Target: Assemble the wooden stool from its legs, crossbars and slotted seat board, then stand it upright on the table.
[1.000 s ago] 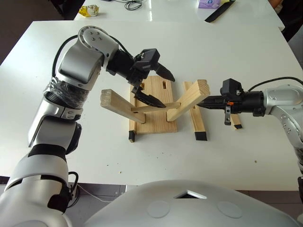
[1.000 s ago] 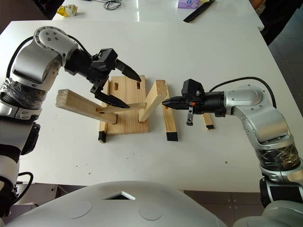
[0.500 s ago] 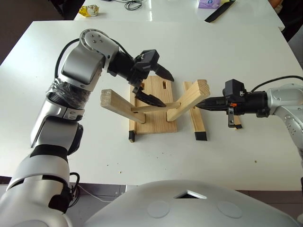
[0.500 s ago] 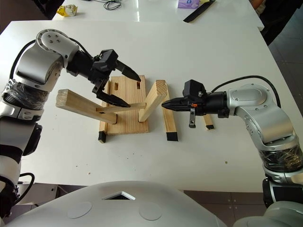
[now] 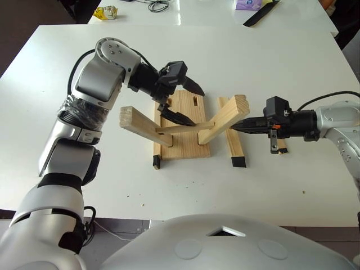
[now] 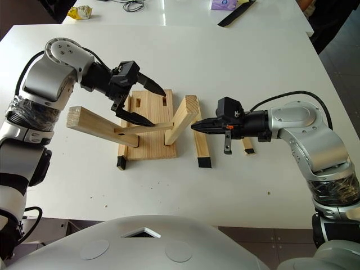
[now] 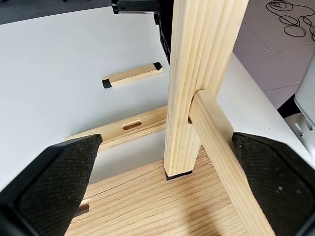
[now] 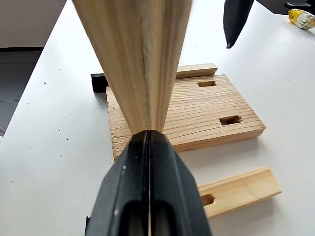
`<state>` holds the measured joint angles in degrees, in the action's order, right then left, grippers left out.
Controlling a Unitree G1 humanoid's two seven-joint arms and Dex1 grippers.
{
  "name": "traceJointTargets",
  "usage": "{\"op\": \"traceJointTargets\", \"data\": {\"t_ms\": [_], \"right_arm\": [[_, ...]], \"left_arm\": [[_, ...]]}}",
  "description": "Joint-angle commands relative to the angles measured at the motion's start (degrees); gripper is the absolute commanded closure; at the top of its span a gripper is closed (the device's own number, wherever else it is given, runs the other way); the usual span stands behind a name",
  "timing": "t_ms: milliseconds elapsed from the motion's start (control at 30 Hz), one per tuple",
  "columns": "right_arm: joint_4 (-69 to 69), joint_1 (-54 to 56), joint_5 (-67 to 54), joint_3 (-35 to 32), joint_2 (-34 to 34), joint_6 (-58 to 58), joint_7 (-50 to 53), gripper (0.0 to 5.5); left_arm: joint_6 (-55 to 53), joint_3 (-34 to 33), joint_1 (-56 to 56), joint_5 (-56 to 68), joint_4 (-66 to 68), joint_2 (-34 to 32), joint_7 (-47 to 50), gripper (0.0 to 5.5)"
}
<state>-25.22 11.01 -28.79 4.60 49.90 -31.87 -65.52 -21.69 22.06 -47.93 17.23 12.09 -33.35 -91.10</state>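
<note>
Here, the left gripper (image 5: 193,106) hangs over the seat board (image 5: 185,145) with its two fingers spread wide. One finger sits on each side of the crossbar (image 5: 201,125), and they clamp nothing.

The right gripper (image 5: 237,125) has its fingers pressed together into a single point and holds nothing. Its tip rests against the outer face of the right-hand leg (image 5: 228,114).

The crossbar joins that leg to a second leg (image 5: 135,125), making an H-shaped frame. The frame stands tilted with its feet in the seat board, which lies flat on the table (image 5: 253,62).

Another slotted leg (image 5: 236,149) lies loose just to the right of the board. A further piece (image 5: 156,160) runs along the board's left edge, and a short bar (image 7: 132,75) lies on the table by the right gripper.

The step in hand appears to be steadying this first pair of legs in the board's slots. The next move probably calls for the left fingers to close on the crossbar and steady it. Meanwhile the right tip would steady the leg, whose foot is already in its slot. Too hard a push could topple the frame.
</note>
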Motion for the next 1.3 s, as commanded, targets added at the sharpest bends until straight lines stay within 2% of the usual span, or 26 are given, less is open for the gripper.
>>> {"op": "traceJointTargets", "data": {"t_ms": [33, 800, 1300], "right_arm": [[-1.1, 0.0, 0.2, 0.2, 0.5, -0.2, 0.2, 5.48], [-4.1, 4.8, -1.7, 2.0, -1.0, -2.6, 0.2, 5.48], [-5.1, 5.9, -1.8, 3.6, -1.7, -3.6, 0.3, 5.48]], "left_arm": [[1.4, 1.1, 1.9, -2.5, 0.2, -0.8, 0.2, 0.58], [2.4, 0.8, 5.0, -3.7, 1.6, 1.2, 6.2, 0.58], [3.5, 2.0, 8.7, -5.1, 1.1, 1.0, 6.9, 0.58]]}}
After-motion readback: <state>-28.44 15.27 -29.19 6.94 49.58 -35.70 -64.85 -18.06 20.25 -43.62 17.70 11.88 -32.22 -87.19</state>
